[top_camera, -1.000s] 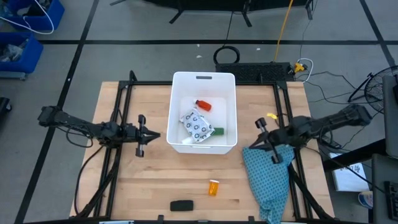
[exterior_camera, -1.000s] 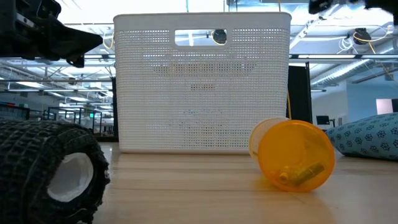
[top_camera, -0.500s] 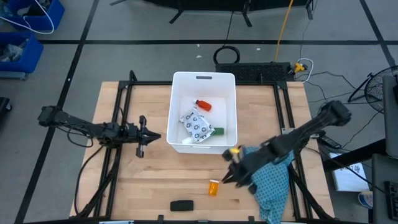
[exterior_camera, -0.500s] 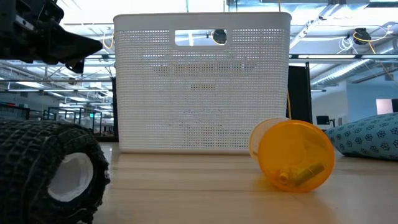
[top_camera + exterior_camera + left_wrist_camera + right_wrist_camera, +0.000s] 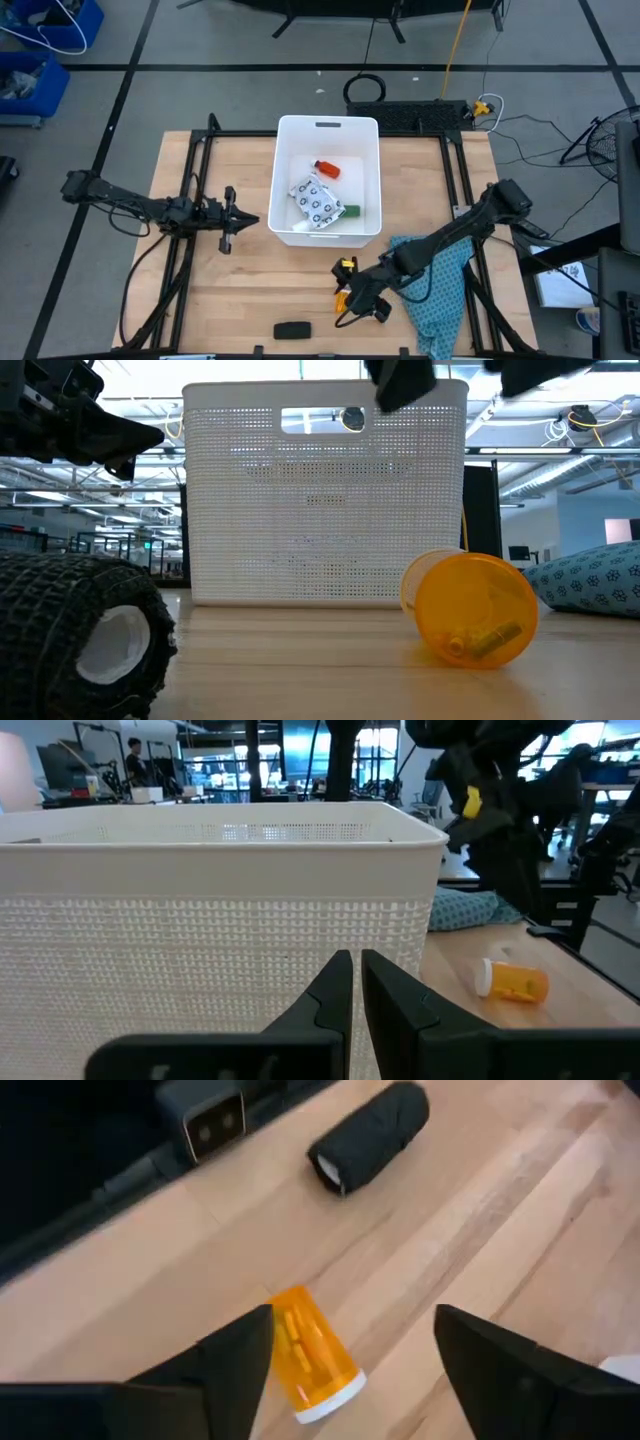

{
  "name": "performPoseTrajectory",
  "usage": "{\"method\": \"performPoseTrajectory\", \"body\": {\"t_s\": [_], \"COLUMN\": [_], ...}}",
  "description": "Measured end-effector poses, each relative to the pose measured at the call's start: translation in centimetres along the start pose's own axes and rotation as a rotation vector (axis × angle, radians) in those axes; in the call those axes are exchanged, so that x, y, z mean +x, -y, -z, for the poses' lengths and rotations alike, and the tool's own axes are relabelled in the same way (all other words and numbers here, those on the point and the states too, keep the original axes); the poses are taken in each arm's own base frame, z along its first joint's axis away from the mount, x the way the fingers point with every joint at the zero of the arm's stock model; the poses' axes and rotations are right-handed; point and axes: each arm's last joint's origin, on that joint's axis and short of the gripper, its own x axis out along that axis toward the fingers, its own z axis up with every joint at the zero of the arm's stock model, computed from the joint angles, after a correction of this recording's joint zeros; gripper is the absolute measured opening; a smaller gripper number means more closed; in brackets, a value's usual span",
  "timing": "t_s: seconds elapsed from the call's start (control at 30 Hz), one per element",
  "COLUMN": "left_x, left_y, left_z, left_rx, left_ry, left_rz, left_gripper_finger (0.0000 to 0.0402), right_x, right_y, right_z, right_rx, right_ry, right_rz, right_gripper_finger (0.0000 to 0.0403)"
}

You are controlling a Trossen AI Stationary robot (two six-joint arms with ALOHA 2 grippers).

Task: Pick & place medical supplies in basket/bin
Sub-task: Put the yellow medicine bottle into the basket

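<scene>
The white bin (image 5: 328, 180) stands at the table's middle and holds a red-and-white bottle (image 5: 327, 169), a white dotted packet (image 5: 315, 203) and a green oblong (image 5: 351, 211). An orange vial (image 5: 312, 1348) lies on its side on the wood in front of the bin. A black oblong roll (image 5: 292, 330) lies near the front edge. My right gripper (image 5: 352, 1320) hovers open above the vial, its fingers on either side, without touching it. My left gripper (image 5: 250, 219) waits shut, left of the bin, pointing at its wall (image 5: 200, 920).
A teal patterned cloth (image 5: 435, 290) lies at the near right, under my right arm. Black frame rails (image 5: 190, 200) run along both sides of the table. A small camera block (image 5: 210, 1120) sits at the front edge, close to the black roll (image 5: 370, 1135).
My right gripper has swung from beside the bin's right wall, over the cloth, toward the table's near edge and left. It has come down over the orange vial and opened. The vial and the roll have not moved.
</scene>
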Motion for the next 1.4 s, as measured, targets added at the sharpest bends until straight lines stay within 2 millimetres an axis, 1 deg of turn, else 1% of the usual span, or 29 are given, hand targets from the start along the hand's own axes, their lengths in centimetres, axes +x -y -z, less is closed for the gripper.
{"method": "performPoseTrajectory", "body": {"t_s": [0.07,0.17,0.3,0.4,0.63,0.73,0.83,1.0,1.17,1.4], "left_x": [0.0,0.0,0.0,0.0,0.0,0.0,0.0,0.0,0.0,0.0], "left_y": [0.0,0.0,0.0,0.0,0.0,0.0,0.0,0.0,0.0,0.0], "left_z": [0.0,0.0,0.1,0.2,0.2,0.2,0.2,0.2,0.2,0.3], "left_rx": [0.0,0.001,0.003,0.005,0.012,0.012,0.011,0.011,0.011,0.01], "left_ry": [-0.002,-0.003,-0.009,-0.017,-0.023,-0.023,-0.023,-0.023,-0.024,-0.028], "left_rz": [0.0,0.0,0.0,0.0,0.0,0.0,0.0,0.0,0.001,0.002], "left_gripper_finger": [0.0031,0.0031,0.0031,0.0031,0.0031,0.0031,0.0031,0.0031,0.0031,0.0031], "right_x": [0.7,1.8,3.1,3.7,5.6,6.5,7.4,7.8,7.7,7.3], "right_y": [0.0,-0.3,-0.1,-0.2,-0.5,-0.4,-0.1,0.3,0.3,0.3], "right_z": [0.2,0.7,1.6,2.0,3.1,3.7,4.6,5.1,5.0,4.9], "right_rx": [-0.041,-0.071,-0.084,-0.136,-0.241,-0.283,-0.258,-0.209,-0.164,-0.111], "right_ry": [-0.011,-0.043,-0.078,-0.076,-0.119,-0.164,-0.189,-0.202,-0.187,-0.179], "right_rz": [-0.004,-0.022,-0.076,-0.105,-0.133,-0.106,-0.125,-0.134,-0.15,-0.167], "right_gripper_finger": [0.0283,0.0289,0.029,0.029,0.029,0.029,0.029,0.0289,0.0266,0.0202]}}
